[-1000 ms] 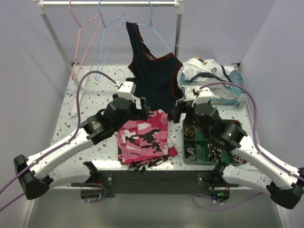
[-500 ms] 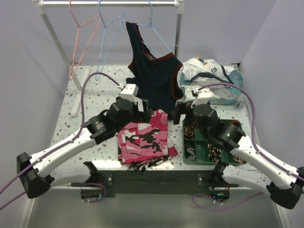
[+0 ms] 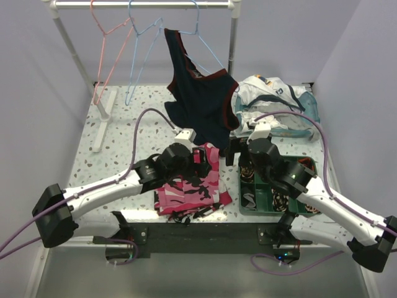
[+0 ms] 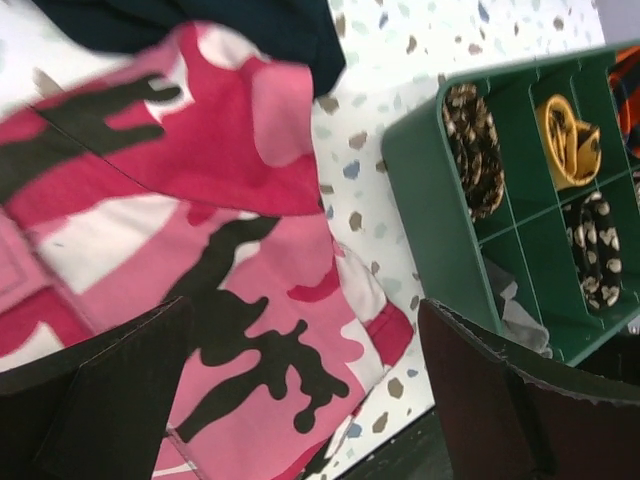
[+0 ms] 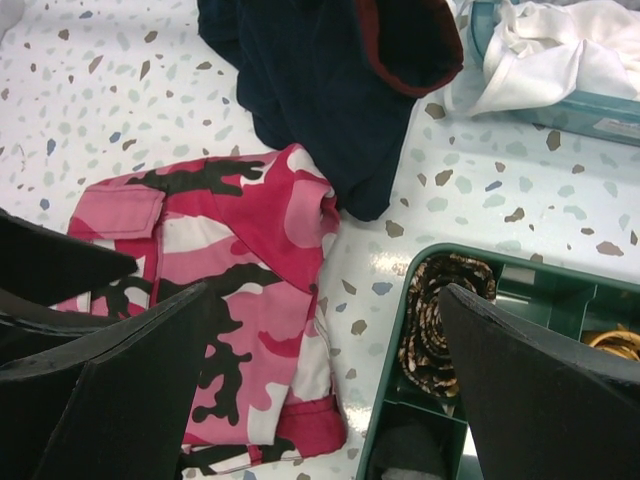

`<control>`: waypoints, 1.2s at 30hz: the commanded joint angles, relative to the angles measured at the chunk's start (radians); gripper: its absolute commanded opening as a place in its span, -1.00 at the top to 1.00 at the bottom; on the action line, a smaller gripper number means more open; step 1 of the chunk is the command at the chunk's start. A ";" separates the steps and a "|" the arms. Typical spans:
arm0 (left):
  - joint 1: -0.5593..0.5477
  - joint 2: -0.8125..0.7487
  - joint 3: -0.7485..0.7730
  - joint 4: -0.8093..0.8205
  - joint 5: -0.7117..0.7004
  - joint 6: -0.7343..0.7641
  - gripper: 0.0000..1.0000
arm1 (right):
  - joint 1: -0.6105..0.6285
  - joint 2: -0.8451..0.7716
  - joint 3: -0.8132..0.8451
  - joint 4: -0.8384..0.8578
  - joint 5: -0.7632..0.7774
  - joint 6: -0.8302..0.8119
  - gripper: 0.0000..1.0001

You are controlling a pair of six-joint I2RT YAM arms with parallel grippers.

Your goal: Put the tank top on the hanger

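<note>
Fingers spread wide on both arms, tank top lying far right

Room is tightest in the middle of the bench (image 3: pixel 118 139). The left fingers (image 3: pixel 202 159) hang open and empty over the far part of the pink camouflage garment (image 3: pixel 186 186). The right fingers (image 3: pixel 236 149) are just beside them, also spread and holding nothing, above the speckled strip between that garment and the green tray (image 3: pixel 247 208). The tray sits against the near right edge, with rolled items in its compartments. A dark navy top (image 3: pixel 201 99) hangs from the rail (image 3: pixel 142 4) and drapes onto the bench just beyond both sets of fingers, closing off the far centre.

The widest bare surface is far left, around the rack's foot and under the light blue hanger (image 3: pixel 131 56). That hanger hangs empty on the rail beside a pink hanger (image 3: pixel 101 62). Walls stand close along the left and right sides.

The tank top (image 3: pixel 270 93) is crumpled in a teal bin (image 5: pixel 600 108) at the far right corner. It is well apart from the hanger and touched by neither arm.

Since a second ago the left arm has swung rightward, from over the far edge of the camouflage garment to lower above it, which narrows the gap to the right arm. The right arm has edged only slightly downward. Clothes, hangers and tray lie as before, and both sets of fingers were just as wide then.
</note>
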 commanded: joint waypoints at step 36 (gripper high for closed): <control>0.672 -0.051 -0.475 -0.099 -0.117 -0.710 -1.00 | -0.004 -0.015 -0.083 0.094 -0.111 -0.001 -0.97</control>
